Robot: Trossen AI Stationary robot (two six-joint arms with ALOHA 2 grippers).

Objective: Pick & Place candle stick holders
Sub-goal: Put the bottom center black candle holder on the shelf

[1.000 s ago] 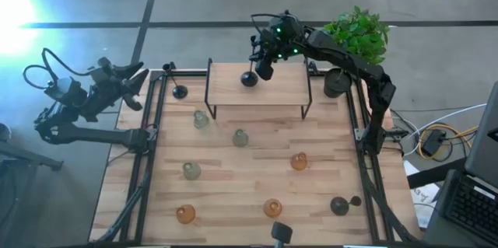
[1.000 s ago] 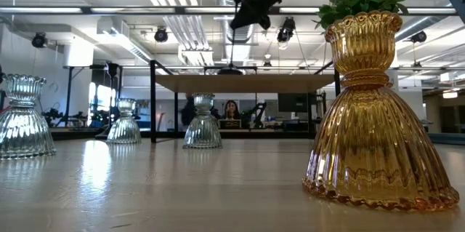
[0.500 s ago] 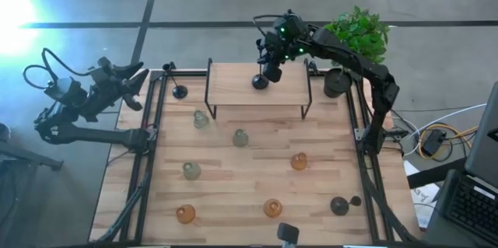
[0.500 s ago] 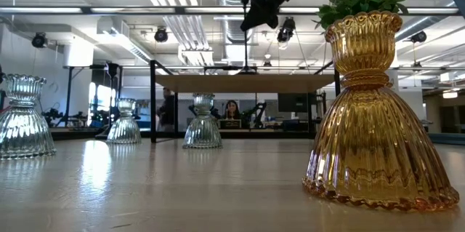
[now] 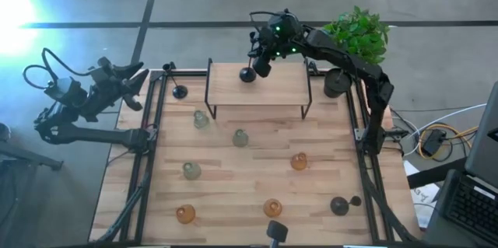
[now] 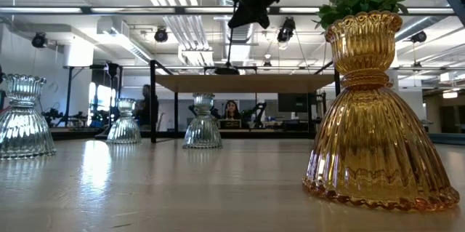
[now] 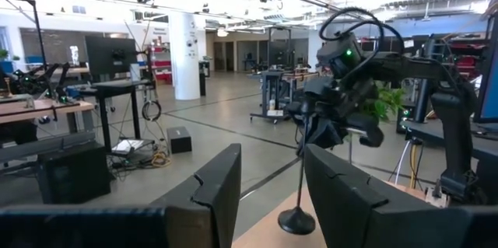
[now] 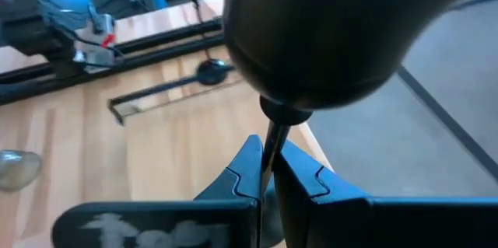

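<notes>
My right gripper point(image 5: 261, 60) is shut on a slim black candlestick point(image 5: 247, 75) over the far left part of the raised wooden shelf point(image 5: 272, 92). Its domed base point(image 6: 227, 70) is at the shelf top; I cannot tell whether it touches. A second black candlestick point(image 5: 180, 91) stands on the table at the far left. A third point(image 5: 340, 205) stands near the right front. Pale green point(image 5: 240, 137) and amber point(image 5: 299, 161) glass holders stand on the table. My left gripper point(image 7: 268, 182) is open and empty, off the table's left side point(image 5: 138, 81). My right gripper pinches the candlestick's thin stem point(image 8: 270, 148) between its two fingers point(image 8: 247, 162), well above the domed base point(image 8: 327, 38). The fingers come from above, slanting down, and lie across the stem. The candlestick hangs base down, roughly upright.
A black pot point(image 5: 336, 85) with a leafy green plant point(image 5: 358, 34) stands at the far right, beside the shelf. The shelf's black frame legs point(image 5: 208, 108) stand on the table. Several glass holders are spread over the middle and front, one amber holder point(image 6: 374, 116) close to the low camera.
My right gripper, still shut on the candlestick, has shifted slightly to the right over the shelf and then back toward the left. The candlestick's base ends about where it was a second ago, slightly nearer the far edge.
</notes>
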